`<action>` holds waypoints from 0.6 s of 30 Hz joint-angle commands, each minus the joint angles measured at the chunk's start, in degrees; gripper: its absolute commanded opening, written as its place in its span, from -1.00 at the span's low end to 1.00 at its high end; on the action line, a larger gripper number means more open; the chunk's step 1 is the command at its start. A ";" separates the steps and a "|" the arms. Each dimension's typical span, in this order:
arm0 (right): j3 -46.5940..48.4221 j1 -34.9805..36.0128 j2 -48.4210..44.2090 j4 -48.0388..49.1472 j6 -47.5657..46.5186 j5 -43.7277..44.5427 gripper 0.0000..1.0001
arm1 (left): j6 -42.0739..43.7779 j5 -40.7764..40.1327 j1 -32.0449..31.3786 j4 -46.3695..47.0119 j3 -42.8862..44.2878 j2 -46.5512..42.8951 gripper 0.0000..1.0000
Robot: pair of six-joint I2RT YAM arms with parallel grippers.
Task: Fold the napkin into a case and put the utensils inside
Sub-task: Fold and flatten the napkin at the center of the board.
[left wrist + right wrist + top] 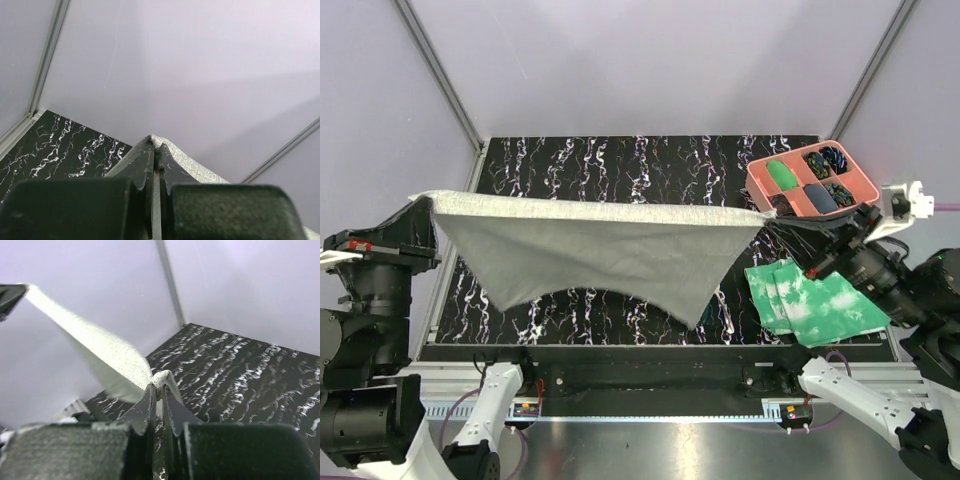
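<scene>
We see the plain light-grey soft cloth napkin (610, 255) lifted above the black, white-veined marbled worktop (620, 160) and stretched between the two arms. Its top edge runs almost straight from left to right. The rest hangs below as a sagging sheet, and the lower edge dips lowest toward the right.

Our left gripper (423, 203) is pinched tight on the napkin's upper left corner. In the left wrist view a small fold of grey cloth pokes out between the closed tips. Our right gripper (772, 213) is clamped just as tightly on the upper right corner. The right wrist view shows a little bunch of cloth at its tips, and the taut edge leads away toward the other arm.

Just beyond the right gripper, at the worktop's far right corner, stands a pink compartmented plastic tray (757, 180) with green and dark pieces in it. A green-and-white mottled sheet (815, 300) lies flat near the right arm.
</scene>
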 commanded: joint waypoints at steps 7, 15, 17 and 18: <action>1.19 -3.51 24.03 3.33 -1.82 16.36 -1.00 | 1.73 -2.19 0.34 9.99 -16.40 16.65 -1.00; 0.38 -16.10 48.90 18.90 -1.65 7.75 -1.00 | 4.36 4.75 2.45 20.11 -17.92 44.12 -1.00; 2.15 -16.98 56.00 22.06 -2.35 6.25 -1.00 | 3.93 9.21 3.76 21.17 -13.64 50.83 -1.00; 4.24 -17.94 58.22 23.73 -2.53 6.07 -1.00 | 3.93 11.15 3.86 21.44 -11.78 57.12 -1.00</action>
